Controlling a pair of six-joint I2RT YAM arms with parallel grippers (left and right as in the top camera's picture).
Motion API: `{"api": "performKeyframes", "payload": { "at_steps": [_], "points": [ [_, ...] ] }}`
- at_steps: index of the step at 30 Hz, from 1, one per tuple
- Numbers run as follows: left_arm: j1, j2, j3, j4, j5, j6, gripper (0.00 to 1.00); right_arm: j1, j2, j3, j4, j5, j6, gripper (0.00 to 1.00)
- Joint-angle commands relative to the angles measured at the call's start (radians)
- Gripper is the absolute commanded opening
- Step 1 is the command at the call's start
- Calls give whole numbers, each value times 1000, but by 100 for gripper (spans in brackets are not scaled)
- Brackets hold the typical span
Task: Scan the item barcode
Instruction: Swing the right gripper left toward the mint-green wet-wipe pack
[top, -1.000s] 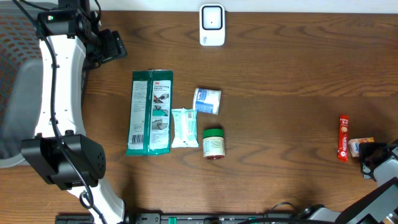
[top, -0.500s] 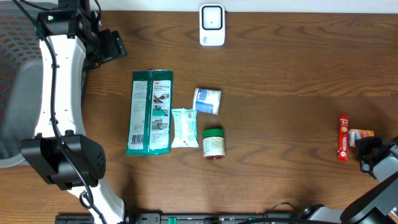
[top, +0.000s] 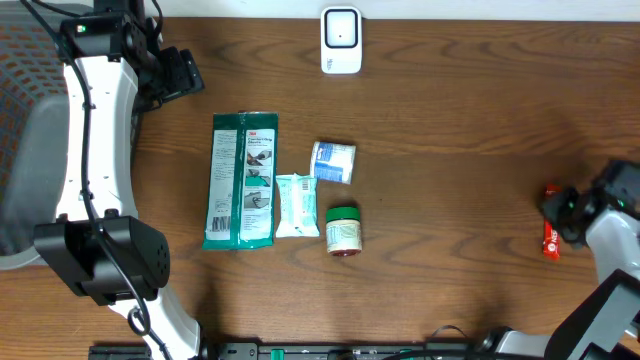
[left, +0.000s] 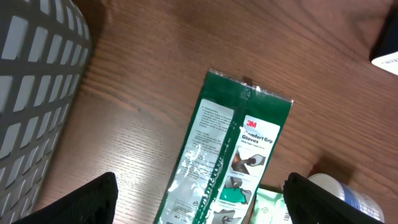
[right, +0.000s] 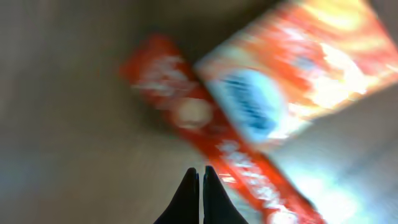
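Observation:
The white barcode scanner (top: 341, 40) stands at the table's back edge. Mid-table lie a green glove packet (top: 240, 180), a small wipes pack (top: 296, 205), a blue-and-white can (top: 333, 162) and a green-lidded jar (top: 343, 230). My left gripper (top: 188, 75) hovers open at the far left; in the left wrist view its fingers (left: 93, 199) straddle the glove packet (left: 230, 155) from above. My right gripper (top: 553, 205) is shut and empty above a red stick pack (top: 549, 240). The blurred right wrist view shows that gripper (right: 200, 173), the red stick (right: 205, 118) and an orange box (right: 298, 68) beside it.
A grey mesh basket (left: 31, 93) sits left of the glove packet, beside the left arm. The can (left: 348, 196) and wipes pack (left: 270, 208) show at the lower right of the left wrist view. Bare wood lies between the middle group and the right-hand items.
The right arm has swung up and left from the table's right corner, now over the red stick and covering the orange box in the overhead view. The left arm is still.

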Motion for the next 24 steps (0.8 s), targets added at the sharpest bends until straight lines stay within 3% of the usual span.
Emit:
{"api": "performKeyframes", "payload": {
  "at_steps": [1, 12, 19, 24],
  "points": [
    [3, -34, -7, -5, -5, -13, 85, 79, -7, 22, -9, 17, -59, 1],
    [3, -34, -7, -6, -5, -13, 85, 103, 173, 21, -22, 120, -59, 1],
    [3, -34, -7, -6, -5, -13, 85, 96, 187, 56, -66, 276, -58, 1],
    [3, -34, -7, -5, -5, -13, 85, 99, 187, 118, -83, 218, -99, 1]
  ]
}}
